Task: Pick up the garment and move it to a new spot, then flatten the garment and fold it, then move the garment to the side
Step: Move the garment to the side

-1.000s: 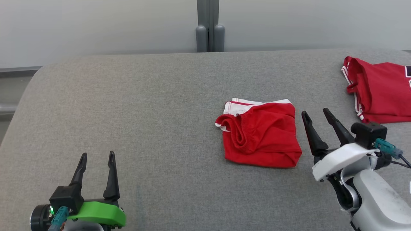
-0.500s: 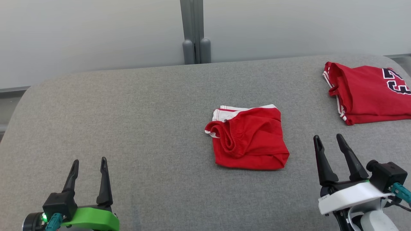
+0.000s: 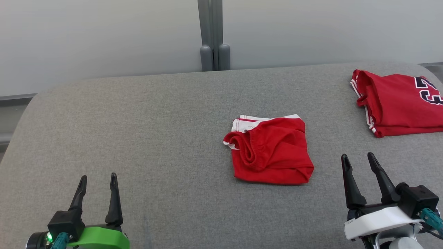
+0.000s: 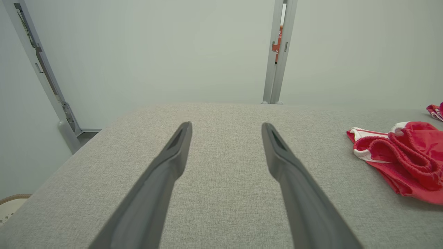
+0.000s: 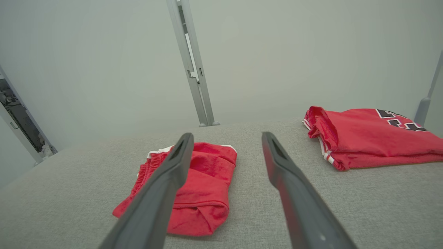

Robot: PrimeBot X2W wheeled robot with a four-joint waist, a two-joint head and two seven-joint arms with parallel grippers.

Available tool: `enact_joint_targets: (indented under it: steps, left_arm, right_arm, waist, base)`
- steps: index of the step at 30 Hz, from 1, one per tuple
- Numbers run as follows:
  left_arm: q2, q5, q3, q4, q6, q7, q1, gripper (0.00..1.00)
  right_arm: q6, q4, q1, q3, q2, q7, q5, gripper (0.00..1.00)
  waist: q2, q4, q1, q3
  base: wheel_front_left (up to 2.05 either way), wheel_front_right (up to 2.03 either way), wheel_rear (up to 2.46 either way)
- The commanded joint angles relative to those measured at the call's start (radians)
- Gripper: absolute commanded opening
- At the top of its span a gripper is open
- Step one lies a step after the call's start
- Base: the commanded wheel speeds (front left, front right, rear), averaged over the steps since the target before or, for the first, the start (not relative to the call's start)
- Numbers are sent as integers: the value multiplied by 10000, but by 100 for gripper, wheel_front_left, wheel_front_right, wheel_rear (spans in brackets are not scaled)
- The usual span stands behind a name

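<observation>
Folded red garment [image 3: 270, 152] flat near the middle of the grey fabric table [image 3: 138, 121], a little toward its right edge. Red jersey [image 3: 398, 103] at the far right corner. Left gripper [image 3: 98, 177] by the near left corner, jaws apart, empty. Right gripper [image 3: 357, 156] toward the near right corner, near the garment but clear of it, jaws apart, empty

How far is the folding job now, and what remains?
Done, it seems: the red shorts lie folded in the middle, and a folded red jersey sits at the far right. In hand: nothing; the left gripper and right gripper are open, touching neither. Left: probably moving the shorts aside.
</observation>
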Motion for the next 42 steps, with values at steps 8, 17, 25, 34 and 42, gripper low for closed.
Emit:
enact_joint_targets:
  steps: [8,17,25,34,42]
  left_arm:
    - [18,-35,-19,-4,-87,-28,182,100]
    - [18,-145,-123,53,-148,-28,140,100]
    - [70,-206,-163,57,-197,-28,122,100]
    - [63,-118,-115,118,-191,-28,104,100]
    - [56,-64,-94,172,-196,-28,40,100]
  right_arm:
    - [-4,212,-151,-117,75,-42,-292,100]
    - [-4,557,-309,-63,39,-43,-451,100]
    - [-4,805,-437,18,11,-43,-524,100]
    - [-4,942,-504,117,-43,-43,-476,100]
    - [-4,1034,-530,145,-32,-43,-537,100]
  waist:
    - [0,76,0,-28]
    - [0,162,0,21]
    - [0,202,0,31]
    - [0,204,0,53]
    - [0,214,0,92]
  base:
    - [0,0,0]
    - [0,0,0]
    - [0,0,0]
    - [0,0,0]
    - [0,0,0]
